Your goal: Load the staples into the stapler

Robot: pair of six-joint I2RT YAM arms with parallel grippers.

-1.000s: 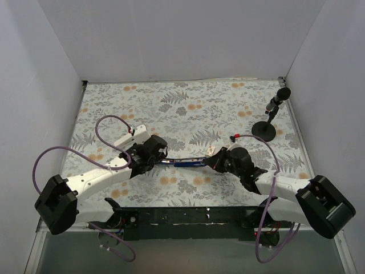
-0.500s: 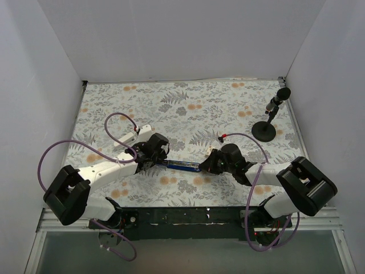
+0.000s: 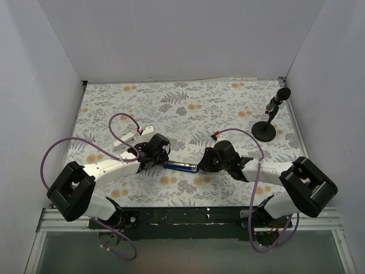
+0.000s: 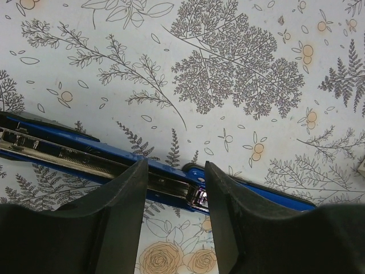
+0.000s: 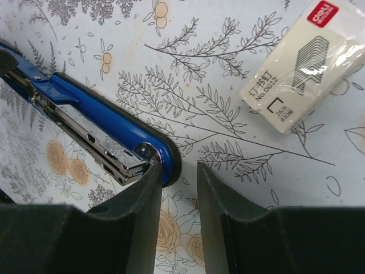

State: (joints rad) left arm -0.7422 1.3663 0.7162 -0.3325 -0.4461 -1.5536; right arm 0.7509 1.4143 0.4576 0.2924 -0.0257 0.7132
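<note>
While both arms reach low and inward over the floral-print worktop (image 3: pixel 228 108), the right tool (image 5: pixel 177 168) stands apart, one finger against the rounded end of the bright blue, black-based stapler (image 5: pixel 97 113). The stapler lies opened flat with its silvery rail exposed. The left tool (image 4: pixel 174 168) straddles the stapler's hinge, fingers parted; I cannot tell if it is clamped. Farther off lies a small whitish box of staples (image 5: pixel 299 63).

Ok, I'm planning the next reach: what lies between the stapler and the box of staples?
Only bare floral table cover lies between the stapler and the box of staples, as the right wrist view shows.
</note>
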